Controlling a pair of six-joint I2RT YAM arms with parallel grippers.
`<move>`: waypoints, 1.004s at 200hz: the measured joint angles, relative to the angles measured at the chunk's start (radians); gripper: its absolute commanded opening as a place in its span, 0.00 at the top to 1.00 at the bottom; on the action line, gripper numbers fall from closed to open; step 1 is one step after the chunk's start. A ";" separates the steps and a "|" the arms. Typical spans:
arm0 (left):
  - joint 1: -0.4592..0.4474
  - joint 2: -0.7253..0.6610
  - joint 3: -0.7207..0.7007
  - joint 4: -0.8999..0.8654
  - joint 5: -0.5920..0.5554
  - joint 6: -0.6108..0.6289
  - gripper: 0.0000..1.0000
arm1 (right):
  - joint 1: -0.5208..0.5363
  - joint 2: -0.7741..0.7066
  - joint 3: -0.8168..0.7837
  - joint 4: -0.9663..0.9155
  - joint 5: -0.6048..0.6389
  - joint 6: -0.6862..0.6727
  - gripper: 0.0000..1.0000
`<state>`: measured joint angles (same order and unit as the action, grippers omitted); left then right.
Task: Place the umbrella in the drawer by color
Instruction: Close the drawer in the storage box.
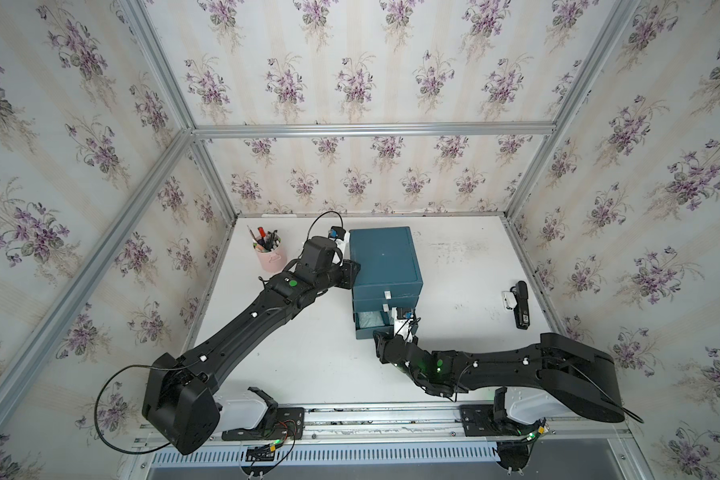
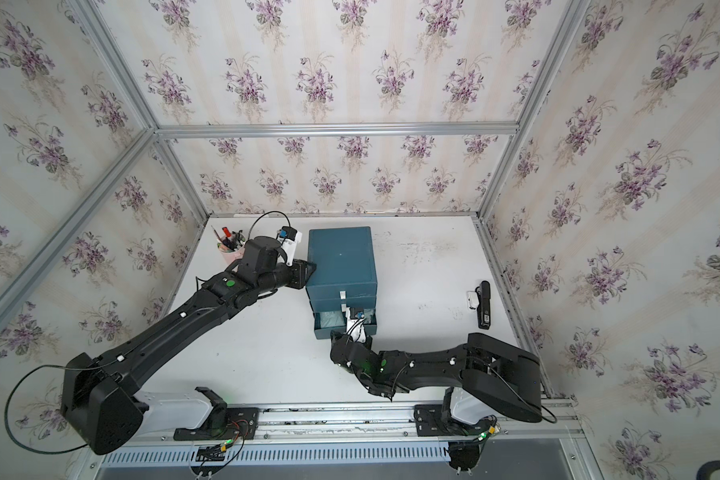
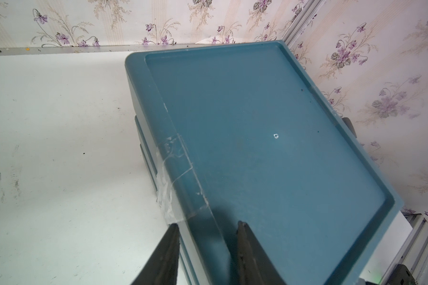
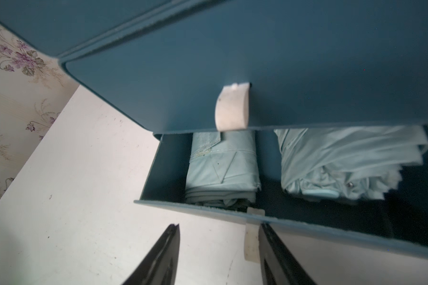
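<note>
Umbrellas [image 4: 221,167] of pale blue cloth, two of them, folded, lay side by side but apart inside the bottom drawer [image 4: 171,167]. It stood open at the foot of the teal cabinet [image 1: 385,257], and the two drawers above it were closed. The right gripper [image 4: 219,225] hung low before the open drawer's front with its jaws spread and nothing between them. The drawer's white pull tab [image 4: 252,237] was just beside one finger. The left gripper [image 3: 208,223] sat at the cabinet's top, its jaws spread astride the raised rim, one finger outside the wall and one over the recessed top. A black umbrella [image 1: 521,304] lay on the white table [image 1: 316,357], well to the right of the cabinet. A pink pen cup [image 1: 271,257] stood behind the left arm.
</note>
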<state>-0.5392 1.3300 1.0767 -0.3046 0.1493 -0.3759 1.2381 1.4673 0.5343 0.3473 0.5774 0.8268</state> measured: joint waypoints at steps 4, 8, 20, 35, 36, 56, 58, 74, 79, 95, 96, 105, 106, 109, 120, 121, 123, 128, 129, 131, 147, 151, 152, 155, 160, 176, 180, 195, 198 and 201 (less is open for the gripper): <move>0.000 0.000 0.000 0.000 0.001 0.000 0.62 | -0.008 0.008 0.002 0.011 -0.005 -0.006 0.44; 0.000 -0.002 0.000 0.000 0.001 0.000 0.62 | -0.015 0.018 0.004 0.019 -0.009 -0.013 0.44; 0.000 -0.006 -0.004 0.000 0.006 0.000 0.62 | -0.030 0.050 0.013 0.040 -0.014 -0.028 0.44; 0.000 -0.010 -0.005 0.000 0.011 0.000 0.62 | -0.035 0.086 0.019 0.076 -0.011 -0.050 0.44; 0.000 -0.010 -0.005 0.000 0.011 0.000 0.62 | -0.035 0.088 0.019 0.078 -0.010 -0.051 0.44; 0.000 -0.011 -0.008 0.000 0.015 0.002 0.62 | -0.035 0.130 0.017 0.135 0.010 -0.084 0.44; 0.000 -0.011 -0.008 0.000 0.015 0.002 0.62 | -0.035 0.134 0.017 0.141 0.011 -0.088 0.44; 0.000 -0.015 -0.010 -0.001 0.016 0.003 0.62 | -0.035 0.166 0.014 0.186 0.029 -0.116 0.44; 0.000 -0.016 -0.010 -0.002 0.016 0.003 0.62 | -0.035 0.176 0.016 0.198 0.035 -0.125 0.43; 0.000 -0.026 -0.012 -0.006 0.020 0.004 0.62 | -0.035 0.204 0.031 0.212 0.052 -0.153 0.43; 0.000 -0.027 -0.012 -0.007 0.020 0.004 0.62 | -0.035 0.206 0.032 0.213 0.053 -0.154 0.43; 0.000 -0.033 -0.016 -0.010 0.023 0.006 0.62 | -0.035 0.222 0.042 0.222 0.064 -0.172 0.43; 0.000 -0.034 -0.016 -0.010 0.023 0.006 0.62 | -0.035 0.223 0.042 0.223 0.064 -0.175 0.43; 0.000 -0.035 -0.017 -0.011 0.023 0.006 0.62 | -0.035 0.228 0.045 0.227 0.066 -0.179 0.43; 0.000 -0.040 -0.019 -0.020 0.026 0.006 0.62 | -0.036 0.247 0.058 0.243 0.074 -0.198 0.43; 0.000 -0.041 -0.018 -0.021 0.026 0.006 0.62 | -0.037 0.249 0.059 0.244 0.075 -0.200 0.43; 0.000 -0.042 -0.018 -0.023 0.026 0.006 0.62 | -0.037 0.251 0.061 0.246 0.077 -0.203 0.43; 0.000 -0.043 -0.018 -0.026 0.028 0.007 0.62 | -0.037 0.261 0.068 0.252 0.080 -0.208 0.43; 0.000 -0.043 -0.018 -0.027 0.028 0.007 0.62 | -0.037 0.264 0.071 0.255 0.079 -0.211 0.43; 0.000 -0.044 -0.018 -0.027 0.029 0.007 0.62 | -0.037 0.267 0.073 0.257 0.079 -0.215 0.43; -0.001 -0.048 -0.021 -0.032 0.031 0.010 0.62 | -0.034 0.293 0.090 0.285 0.079 -0.242 0.43; -0.001 -0.050 -0.022 -0.032 0.033 0.010 0.62 | -0.034 0.297 0.091 0.290 0.079 -0.251 0.43; -0.001 -0.050 -0.022 -0.032 0.033 0.010 0.62 | -0.034 0.298 0.091 0.291 0.078 -0.253 0.43; -0.001 -0.050 -0.022 -0.032 0.034 0.011 0.62 | -0.034 0.302 0.092 0.293 0.077 -0.255 0.43; -0.001 -0.051 -0.022 -0.034 0.035 0.013 0.62 | -0.034 0.306 0.092 0.298 0.076 -0.256 0.43; -0.001 -0.051 -0.019 -0.040 0.037 0.016 0.62 | -0.034 0.311 0.093 0.298 0.071 -0.269 0.44; -0.001 -0.051 -0.019 -0.040 0.037 0.019 0.62 | -0.033 0.310 0.093 0.298 0.069 -0.272 0.44; -0.001 -0.051 -0.017 -0.043 0.037 0.027 0.61 | -0.021 0.290 0.090 0.296 0.072 -0.277 0.44; -0.001 -0.051 -0.016 -0.045 0.037 0.027 0.61 | -0.018 0.285 0.089 0.294 0.077 -0.277 0.44; -0.001 -0.051 -0.015 -0.047 0.037 0.027 0.61 | -0.011 0.274 0.087 0.288 0.085 -0.278 0.44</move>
<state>-0.5400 1.2789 1.0618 -0.3511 0.1867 -0.3485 1.2274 1.7409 0.6212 0.6357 0.6621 0.5488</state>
